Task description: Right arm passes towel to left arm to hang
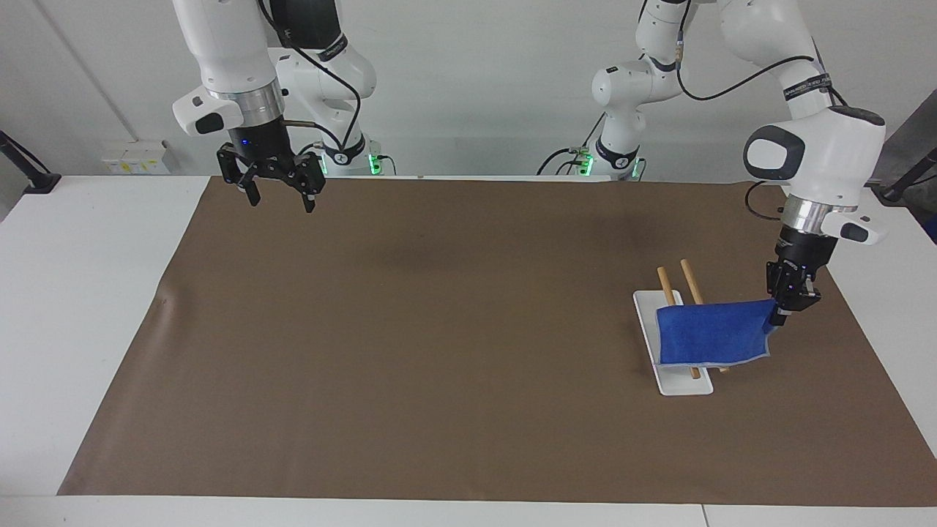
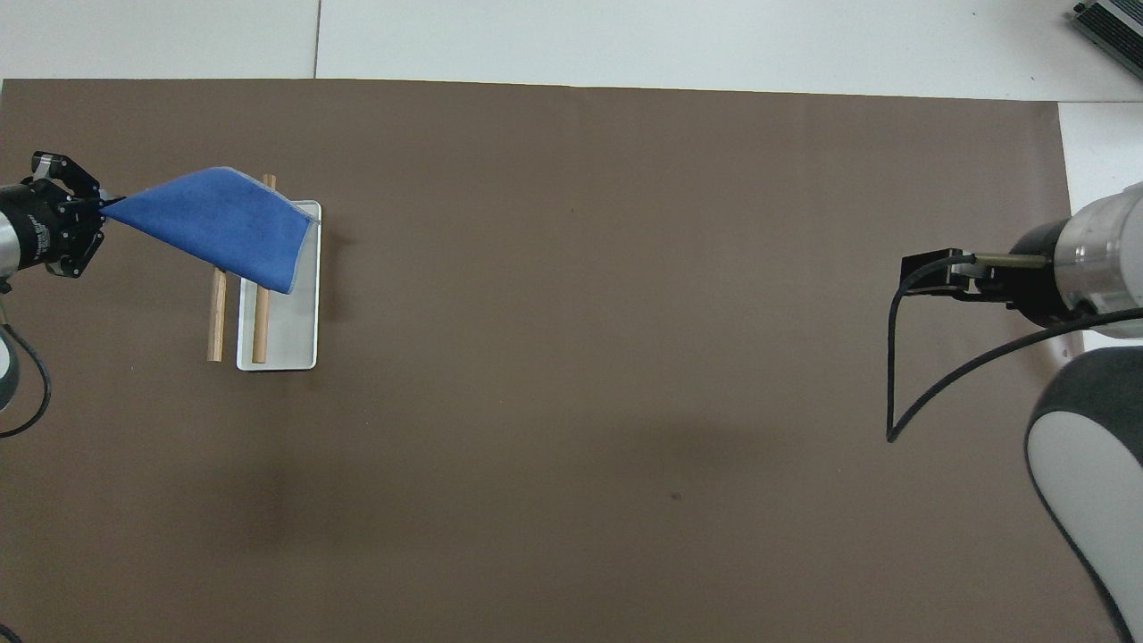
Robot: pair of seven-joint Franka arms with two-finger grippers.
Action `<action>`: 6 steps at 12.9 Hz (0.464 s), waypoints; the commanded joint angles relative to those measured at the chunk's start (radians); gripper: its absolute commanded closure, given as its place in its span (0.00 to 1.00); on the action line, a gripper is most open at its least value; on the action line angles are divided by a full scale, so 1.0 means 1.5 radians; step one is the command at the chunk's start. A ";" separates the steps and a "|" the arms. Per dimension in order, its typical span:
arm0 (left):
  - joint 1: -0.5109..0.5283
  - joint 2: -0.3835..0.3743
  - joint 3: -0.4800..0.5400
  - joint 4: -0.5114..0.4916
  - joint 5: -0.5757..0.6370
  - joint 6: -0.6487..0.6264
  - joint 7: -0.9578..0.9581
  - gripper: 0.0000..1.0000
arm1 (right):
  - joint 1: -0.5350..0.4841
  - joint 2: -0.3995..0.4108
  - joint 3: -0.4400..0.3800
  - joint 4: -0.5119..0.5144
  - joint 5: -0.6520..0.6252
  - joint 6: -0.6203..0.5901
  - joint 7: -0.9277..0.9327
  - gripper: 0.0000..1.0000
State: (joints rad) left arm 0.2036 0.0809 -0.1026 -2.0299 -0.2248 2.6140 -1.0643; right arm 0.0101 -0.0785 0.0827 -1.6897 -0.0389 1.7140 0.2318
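In the facing view, I am holding my left gripper (image 1: pixel 778 316) up over the left arm's end of the brown mat (image 1: pixel 439 344), with its fingertips pinched tight on one corner of the towel (image 1: pixel 711 335). The towel is hanging from that corner as a spread blue sheet, its pale hem showing along the lower edge. It is draping across the two wooden rods (image 1: pixel 670 287) of the rack and covering their ends farther from me, while the ends nearer to me are sticking out bare above the cloth. The rack's white base (image 1: pixel 648 322) is lying on the mat under the rods, and part of it is showing past the towel's lower edge. My right gripper (image 1: pixel 278 196) is waiting in the air over the mat's edge at the right arm's end of the table, its two fingers standing wide apart with nothing between them.

In the overhead view, my left gripper (image 2: pixel 100 207) is coming in at the edge of the picture, gripping the towel's (image 2: pixel 223 228) corner. The cloth is fanning out from the grip across the rods (image 2: pixel 215 313) and over a corner of the white base (image 2: pixel 290 321). My right gripper (image 2: pixel 929 271) is showing at the right arm's end, and from here I cannot tell how its fingers are standing.
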 commanded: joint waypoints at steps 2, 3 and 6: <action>0.018 -0.007 -0.006 -0.050 -0.007 0.029 0.030 1.00 | 0.008 0.039 -0.039 0.068 -0.002 -0.057 -0.050 0.00; 0.017 -0.009 -0.007 -0.063 -0.007 0.044 0.028 1.00 | 0.003 0.040 -0.039 0.068 -0.002 -0.057 -0.051 0.00; 0.007 -0.019 -0.007 -0.093 -0.007 0.050 0.027 1.00 | -0.039 0.052 -0.002 0.081 0.000 -0.061 -0.051 0.00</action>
State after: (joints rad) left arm 0.2207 0.0862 -0.1116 -2.1150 -0.2248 2.6590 -1.0405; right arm -0.0053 -0.0278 0.0371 -1.6164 -0.0389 1.6504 0.1760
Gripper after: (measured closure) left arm 0.978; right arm 0.000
